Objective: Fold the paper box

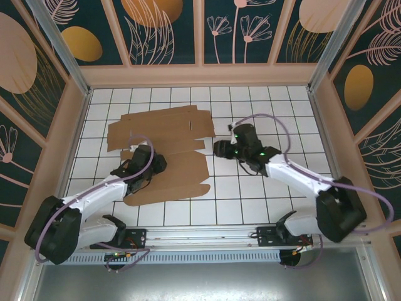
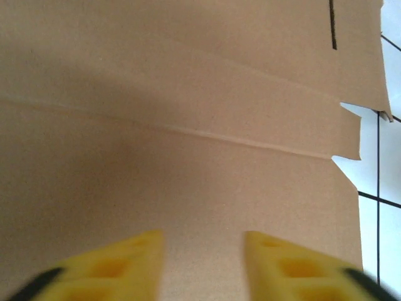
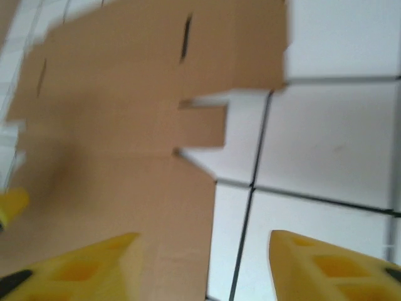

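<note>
Paper box [image 1: 178, 170] flat on tiled table [image 1: 238, 200]; flaps seemingly unfolded.

No readable text, label or number — neither on the paper box [image 1: 169, 125] nor the tiled table [image 1: 250, 200].

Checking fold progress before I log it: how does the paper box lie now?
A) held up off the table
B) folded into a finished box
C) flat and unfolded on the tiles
C: the paper box is spread out as a flat die-cut sheet on the tiled table.
</note>
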